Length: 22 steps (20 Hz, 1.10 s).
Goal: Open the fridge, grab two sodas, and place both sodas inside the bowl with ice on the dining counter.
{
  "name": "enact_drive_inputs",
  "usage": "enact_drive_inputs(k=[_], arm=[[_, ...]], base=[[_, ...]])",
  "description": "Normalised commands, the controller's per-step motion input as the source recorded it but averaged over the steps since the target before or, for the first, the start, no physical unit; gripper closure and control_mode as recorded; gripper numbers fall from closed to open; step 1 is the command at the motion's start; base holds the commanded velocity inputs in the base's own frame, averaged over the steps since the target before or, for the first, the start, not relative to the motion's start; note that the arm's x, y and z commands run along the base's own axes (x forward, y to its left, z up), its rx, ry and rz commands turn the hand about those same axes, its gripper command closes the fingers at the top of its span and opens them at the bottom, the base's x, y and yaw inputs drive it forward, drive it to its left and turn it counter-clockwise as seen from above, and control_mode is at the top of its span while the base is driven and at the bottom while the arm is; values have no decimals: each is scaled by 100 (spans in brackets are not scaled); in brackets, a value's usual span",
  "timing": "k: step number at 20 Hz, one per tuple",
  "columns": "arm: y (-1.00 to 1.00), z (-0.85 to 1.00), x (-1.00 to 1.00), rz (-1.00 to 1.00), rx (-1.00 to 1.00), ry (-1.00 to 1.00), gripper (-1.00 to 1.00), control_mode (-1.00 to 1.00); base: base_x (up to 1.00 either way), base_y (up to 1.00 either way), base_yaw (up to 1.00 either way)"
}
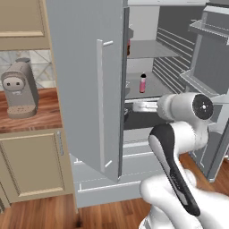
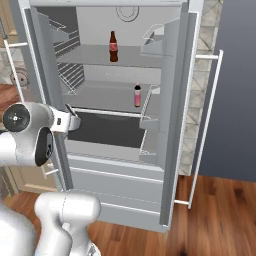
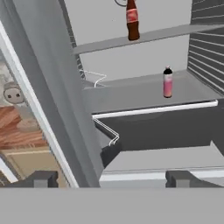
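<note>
The fridge (image 2: 120,165) stands with both doors swung open, and the gripper (image 3: 113,178) hangs in front of it with fingers spread apart, holding nothing. Up ahead of it, a soda (image 2: 114,46) stands upright on the upper shelf; a pink bottle (image 2: 137,95) stands on the shelf below, nearer the gripper.

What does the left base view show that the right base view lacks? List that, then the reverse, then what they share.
Left base view: a fuller view of the grey coffee machine on a wooden counter with beige cabinets below, and the outer face of the fridge's left door.

Right base view: the cola bottle standing in full on the upper shelf, plus the right door's long bar handle.

Both: the open fridge, the pink bottle on the middle shelf, and the arm reaching toward the interior.
</note>
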Motion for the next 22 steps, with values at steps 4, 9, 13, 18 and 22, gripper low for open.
enact_drive_inputs(k=[4, 9, 13, 18, 22], arm=[[-59, 15, 32, 1, 29, 11, -100, -100], [-8, 9, 52, 1, 32, 5, -100, -100], [0, 12, 52, 0, 26, 2, -100, -100], [5, 8, 49, 0, 20, 5, -100, -100], [15, 13, 46, 0, 12, 13, -100, -100]], base=[[0, 0, 0], [0, 0, 0], [0, 0, 0], [0, 0, 0], [0, 0, 0]])
